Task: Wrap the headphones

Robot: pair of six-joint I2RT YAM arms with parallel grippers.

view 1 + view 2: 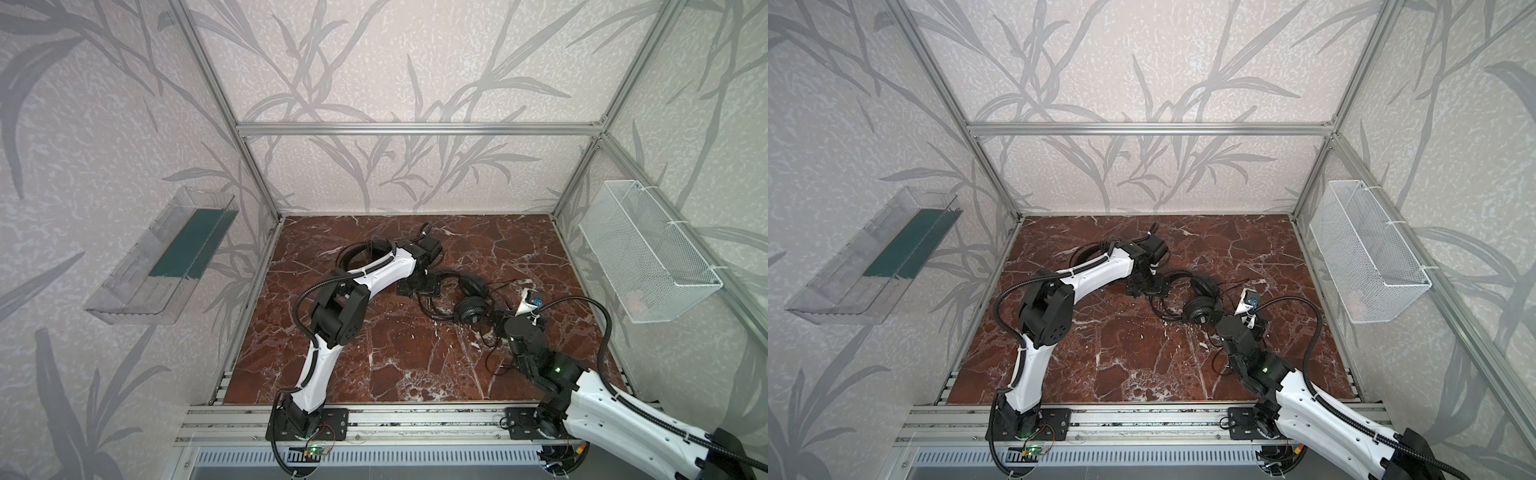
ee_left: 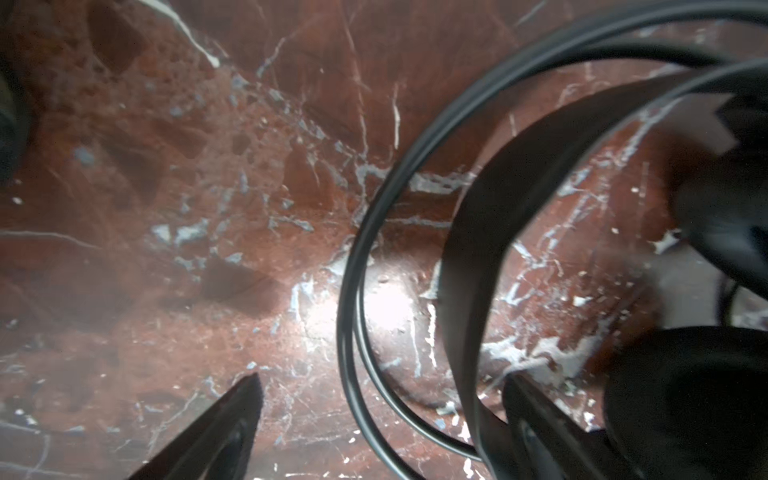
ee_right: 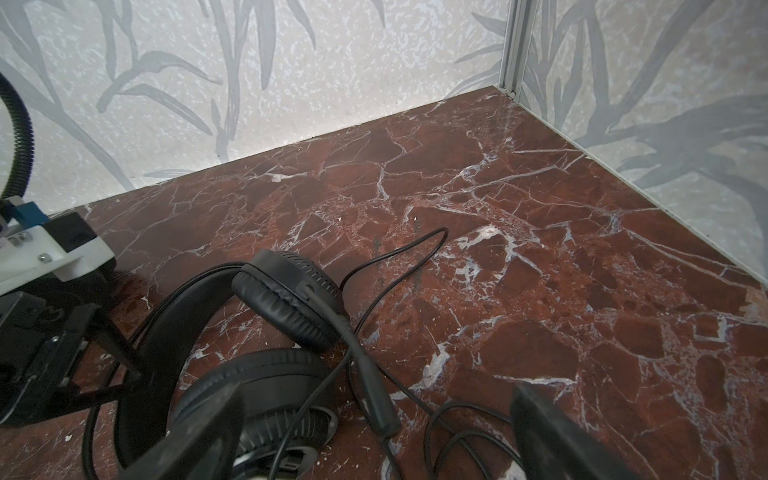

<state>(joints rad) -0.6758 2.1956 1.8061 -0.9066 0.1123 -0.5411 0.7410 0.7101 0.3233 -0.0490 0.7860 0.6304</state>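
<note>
Left end effector point(image 2: 380, 399) stands spread wide around the headphones' point(image 1: 469, 299) headband point(image 2: 478, 249), gripping nothing you can see. Right end effector point(image 3: 374, 419) gapes empty over the earcups mid-counter point(image 1: 395, 353), headband arching toward the left arm.

Enclosure seen from above. Three walls point(image 1: 374, 62) carry pale textured paper printed with grey leaf sprays. Aluminium posts point(image 1: 220, 104) rise at the rear corners, joined by a horizontal bar point(image 1: 415, 128) across the back wall. The surface point(image 1: 395, 365) is red-brown marble with white veins; a bright glare patch point(image 2: 386, 299) shows on it in the left wrist view. A clear plastic bin point(image 1: 137, 282) with a green panel point(image 1: 191, 245) inside hangs on the left wall; a white mesh basket point(image 1: 648, 257) hangs on the right wall. Slotted aluminium rails point(image 1: 415, 419) edge the near side, with a vented strip point(image 1: 415, 456) below them.
</note>
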